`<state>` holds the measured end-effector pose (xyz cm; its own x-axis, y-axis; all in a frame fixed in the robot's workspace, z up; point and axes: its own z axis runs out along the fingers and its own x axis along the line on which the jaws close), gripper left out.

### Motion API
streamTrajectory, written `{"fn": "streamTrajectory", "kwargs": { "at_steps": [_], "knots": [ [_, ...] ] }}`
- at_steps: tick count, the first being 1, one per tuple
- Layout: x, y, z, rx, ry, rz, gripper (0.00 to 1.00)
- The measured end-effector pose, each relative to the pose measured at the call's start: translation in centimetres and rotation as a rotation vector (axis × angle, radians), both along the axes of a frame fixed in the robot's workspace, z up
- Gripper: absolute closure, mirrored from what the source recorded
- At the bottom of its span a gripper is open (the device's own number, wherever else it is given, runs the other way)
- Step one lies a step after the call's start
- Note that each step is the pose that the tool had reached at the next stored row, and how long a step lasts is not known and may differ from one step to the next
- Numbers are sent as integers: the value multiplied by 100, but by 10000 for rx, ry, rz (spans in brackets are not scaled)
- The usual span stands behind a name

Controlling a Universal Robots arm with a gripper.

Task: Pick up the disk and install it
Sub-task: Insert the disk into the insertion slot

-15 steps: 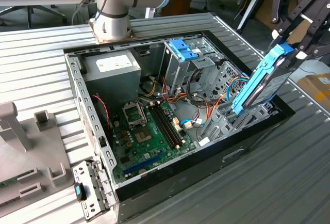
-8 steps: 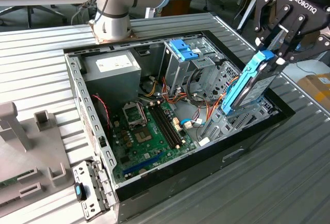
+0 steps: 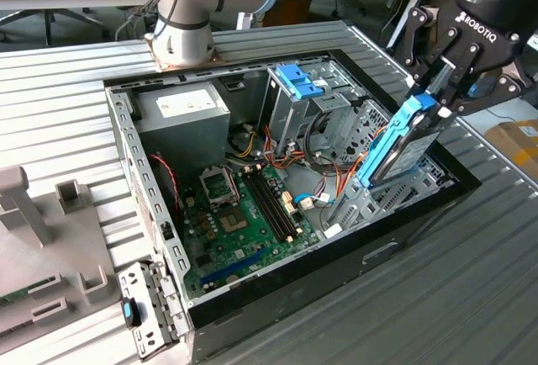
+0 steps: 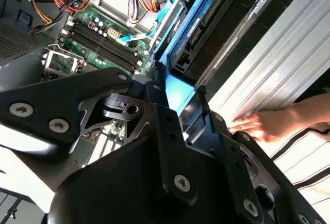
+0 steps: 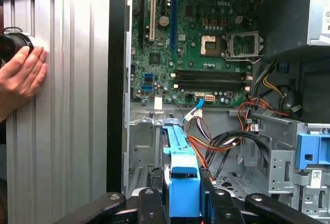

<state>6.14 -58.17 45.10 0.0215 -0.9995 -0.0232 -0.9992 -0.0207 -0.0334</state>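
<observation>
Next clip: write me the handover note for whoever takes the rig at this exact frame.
The hand is shut on the disk, gripping its upper blue end.
Disk: held on edge, tilted, lower end at the open computer case's drive area, exterior view's right.
Done: disk picked up.
Left: not seated in the case.
Note: a person's hand rests on the ribbed table beside the case.

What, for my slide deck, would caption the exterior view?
Gripper holds the disk on edge at the open computer case.
</observation>
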Motion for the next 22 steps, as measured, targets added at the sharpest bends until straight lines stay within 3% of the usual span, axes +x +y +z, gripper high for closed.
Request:
{"fn": "streamTrajectory", "kwargs": {
  "at_steps": [2, 6, 9, 13, 22],
  "knots": [
    [1, 0, -36, -1, 0, 0, 64],
    [2, 0, -188, -2, 1, 0, 64],
    [2, 0, -197, -2, 1, 1, 64],
    [2, 0, -264, -1, 1, 1, 64],
    [2, -4, -592, 0, 1, 0, 64]
  ]
}}
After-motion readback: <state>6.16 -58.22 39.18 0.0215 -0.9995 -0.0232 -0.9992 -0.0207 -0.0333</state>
